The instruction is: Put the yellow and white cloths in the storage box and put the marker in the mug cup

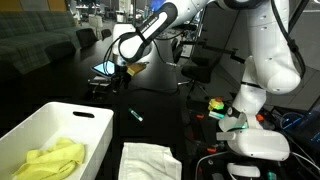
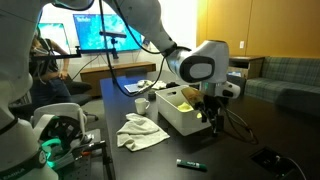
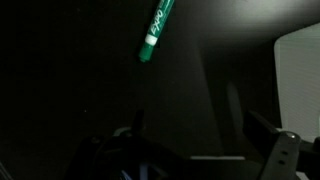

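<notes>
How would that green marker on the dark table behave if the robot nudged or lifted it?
The marker looks like a thin, round, stiff stick, so a sideways nudge would probably roll it across the table. It seems small and light, so lifting should be easy, though its narrow, slick-looking barrel might slip or pivot in a loose grip.

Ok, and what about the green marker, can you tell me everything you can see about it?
The marker is a thin green stick, plastic by its look. In the wrist view it has a white band near one end and white lettering along its barrel, which reads "EXPO". It lies flat on the dark table, on a bare patch apart from the white cloth and the storage box. Nothing but the table touches it.
</notes>
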### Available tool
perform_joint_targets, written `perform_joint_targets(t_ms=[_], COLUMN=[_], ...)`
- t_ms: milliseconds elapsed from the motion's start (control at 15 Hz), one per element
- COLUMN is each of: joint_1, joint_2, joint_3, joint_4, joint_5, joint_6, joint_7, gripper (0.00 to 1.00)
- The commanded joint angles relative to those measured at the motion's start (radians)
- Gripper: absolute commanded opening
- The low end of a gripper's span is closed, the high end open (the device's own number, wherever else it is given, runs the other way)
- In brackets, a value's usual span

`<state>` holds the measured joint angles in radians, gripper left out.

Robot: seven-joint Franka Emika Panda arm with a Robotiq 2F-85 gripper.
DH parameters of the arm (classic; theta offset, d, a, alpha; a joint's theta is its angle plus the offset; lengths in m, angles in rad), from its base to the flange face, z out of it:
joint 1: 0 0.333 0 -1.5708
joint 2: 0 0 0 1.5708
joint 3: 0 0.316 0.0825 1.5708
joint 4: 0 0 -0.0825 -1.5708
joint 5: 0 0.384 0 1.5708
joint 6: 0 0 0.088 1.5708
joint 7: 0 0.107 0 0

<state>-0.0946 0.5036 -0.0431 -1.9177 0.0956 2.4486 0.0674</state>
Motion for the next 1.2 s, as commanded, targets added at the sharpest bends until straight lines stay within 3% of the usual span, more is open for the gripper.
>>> perform_joint_targets(t_ms=[0,600,1133], joint_1=[-0.045,-0.123,-0.123], joint_2=[0.000,0.123,0.215], joint_3=[0.018,0.064,0.048], joint_4=[-0.046,-0.014,0.009], joint_5=[0.067,0.206,0.203], joint_6=[-0.016,-0.011,-0.014], joint_7=[-0.046,-0.151,-0.114], gripper=[1.00,1.00,1.00])
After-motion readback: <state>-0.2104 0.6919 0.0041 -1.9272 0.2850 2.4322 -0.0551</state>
